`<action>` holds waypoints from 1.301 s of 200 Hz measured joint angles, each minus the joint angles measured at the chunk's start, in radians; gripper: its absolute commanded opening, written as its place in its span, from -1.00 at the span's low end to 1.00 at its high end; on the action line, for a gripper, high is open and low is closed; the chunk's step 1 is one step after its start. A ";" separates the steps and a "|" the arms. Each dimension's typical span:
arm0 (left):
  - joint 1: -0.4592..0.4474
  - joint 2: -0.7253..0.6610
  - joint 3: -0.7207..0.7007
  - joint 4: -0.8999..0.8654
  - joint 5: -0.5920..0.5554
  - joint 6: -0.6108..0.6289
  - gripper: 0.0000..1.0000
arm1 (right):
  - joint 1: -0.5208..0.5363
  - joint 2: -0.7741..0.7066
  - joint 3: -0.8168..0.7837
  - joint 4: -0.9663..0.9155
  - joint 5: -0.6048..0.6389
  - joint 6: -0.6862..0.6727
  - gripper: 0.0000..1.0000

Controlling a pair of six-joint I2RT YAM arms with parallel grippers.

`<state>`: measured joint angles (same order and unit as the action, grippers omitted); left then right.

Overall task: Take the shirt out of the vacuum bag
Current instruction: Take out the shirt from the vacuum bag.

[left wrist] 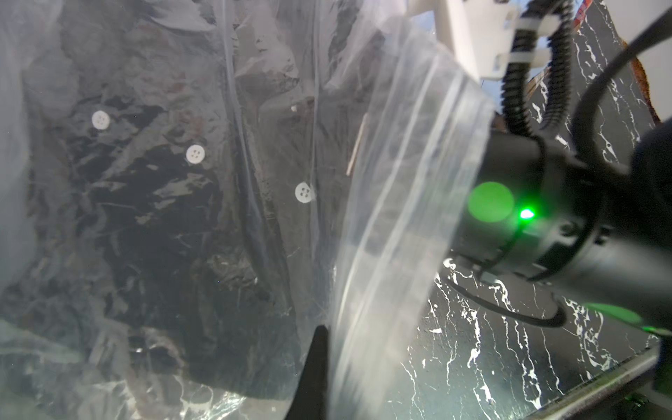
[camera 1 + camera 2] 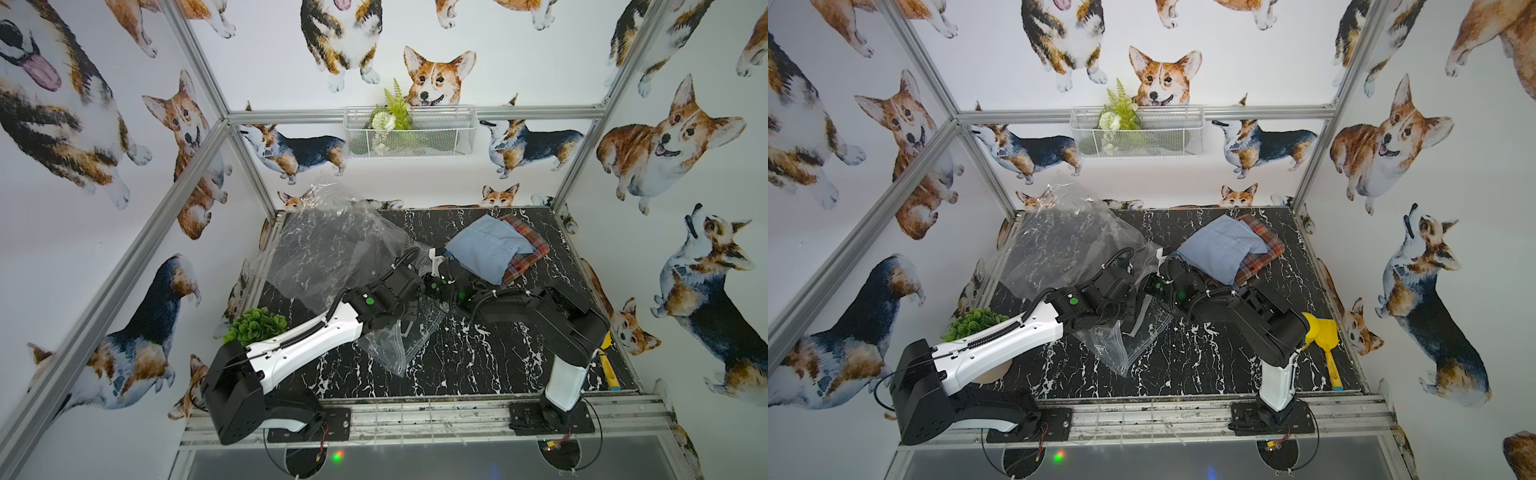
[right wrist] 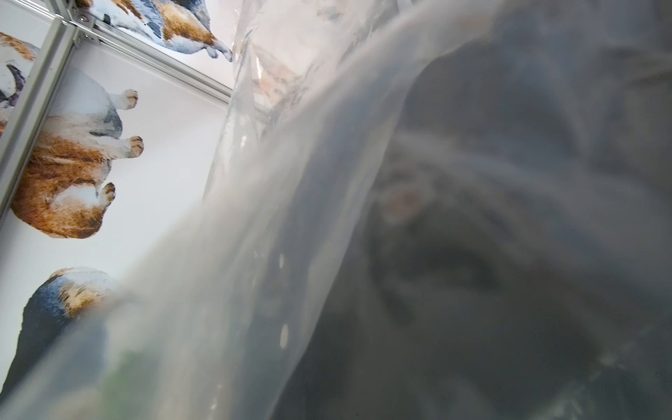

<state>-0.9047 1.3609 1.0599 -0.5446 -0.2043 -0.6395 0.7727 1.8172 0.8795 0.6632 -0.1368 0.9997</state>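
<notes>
- The vacuum bag (image 2: 328,245), clear and crinkled, lies puffed up on the left rear of the tabletop (image 2: 457,365).
- The shirt (image 1: 152,218), dark with white buttons, is inside it.

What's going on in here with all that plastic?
Two robot arms are working a dark shirt out of a clear vacuum bag. The left gripper pinches the bag's zip edge. The right arm reaches in beside it, its grip hidden. The dark shirt is not out yet. Two folded shirts lie nearby.
</notes>
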 measured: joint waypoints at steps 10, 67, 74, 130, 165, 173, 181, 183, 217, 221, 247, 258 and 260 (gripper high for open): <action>0.000 0.001 0.000 0.000 0.000 0.000 -1.00 | 0.000 -0.021 -0.014 -0.006 -0.002 0.000 -0.85; 0.000 0.014 0.000 0.000 0.007 0.000 -1.00 | 0.000 -0.111 -0.103 -0.019 -0.021 0.000 -0.88; 0.000 0.015 0.001 0.000 0.007 0.000 -1.00 | 0.000 -0.122 -0.115 -0.021 -0.023 0.000 -0.89; 0.000 0.021 0.006 -0.001 0.007 0.000 -1.00 | 0.000 -0.272 -0.190 -0.089 -0.043 -0.014 -1.00; 0.000 0.030 0.012 -0.002 0.006 0.001 -1.00 | 0.000 -0.394 -0.211 -0.190 -0.043 -0.062 -1.00; 0.000 0.033 0.015 -0.001 0.006 0.001 -1.00 | 0.000 -0.410 -0.213 -0.209 -0.042 -0.069 -1.00; 0.000 0.035 0.017 -0.001 0.006 0.001 -1.00 | 0.000 -0.420 -0.215 -0.227 -0.040 -0.085 -1.00; 0.000 0.036 0.018 -0.001 0.007 0.001 -1.00 | 0.000 -0.422 -0.215 -0.231 -0.040 -0.085 -1.00; 0.000 0.039 0.019 -0.001 0.007 0.001 -1.00 | -0.001 -0.449 -0.234 -0.266 -0.035 -0.086 -1.00; 0.000 0.039 0.019 -0.001 0.007 0.001 -1.00 | -0.001 -0.456 -0.237 -0.271 -0.036 -0.086 -1.00; 0.000 0.039 0.019 -0.001 0.006 0.001 -1.00 | -0.002 -0.518 -0.241 -0.315 -0.037 -0.090 -1.00; 0.000 0.039 0.019 -0.001 0.006 0.001 -1.00 | -0.008 -0.547 -0.237 -0.340 -0.037 -0.102 -1.00; 0.000 0.039 0.019 -0.001 0.006 0.001 -1.00 | -0.009 -0.553 -0.236 -0.344 -0.037 -0.106 -1.00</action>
<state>-0.9047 1.3994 1.0790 -0.5457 -0.1978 -0.6388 0.7635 1.2644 0.6434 0.3191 -0.1741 0.8936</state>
